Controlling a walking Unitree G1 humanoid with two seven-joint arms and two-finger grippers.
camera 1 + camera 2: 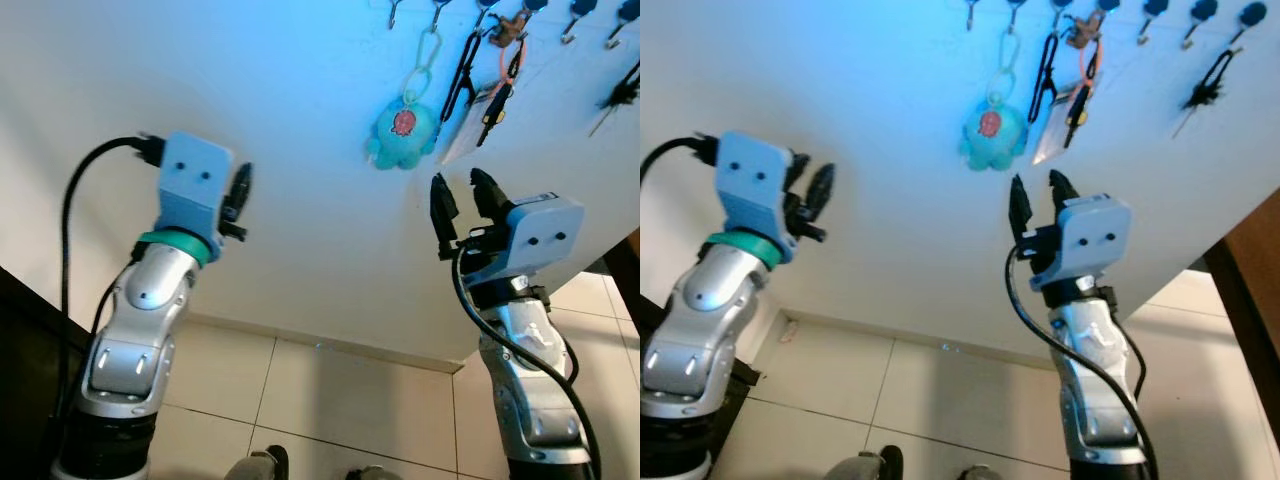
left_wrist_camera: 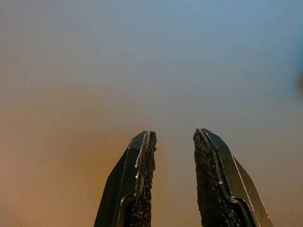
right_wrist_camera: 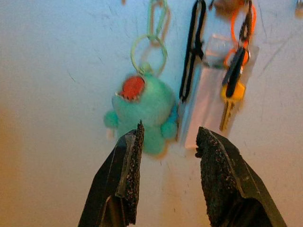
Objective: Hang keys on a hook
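A turquoise plush keychain (image 1: 402, 130) hangs on the white wall from a pale green carabiner (image 1: 428, 48) on a hook (image 1: 438, 12). Beside it hang a black strap (image 1: 462, 75), a clear card holder (image 1: 468, 125) and an orange-ringed key set (image 3: 233, 85). My right gripper (image 1: 462, 200) is open just below the plush, nothing between its fingers (image 3: 129, 165). My left gripper (image 1: 240, 195) is raised at the left, open and facing bare wall (image 2: 151, 71).
A row of hooks (image 1: 570, 25) runs along the wall's top right, with dark keys (image 1: 618, 95) on one. Beige floor tiles (image 1: 350, 390) lie below the wall. A brown door edge (image 1: 1250, 270) stands at the right.
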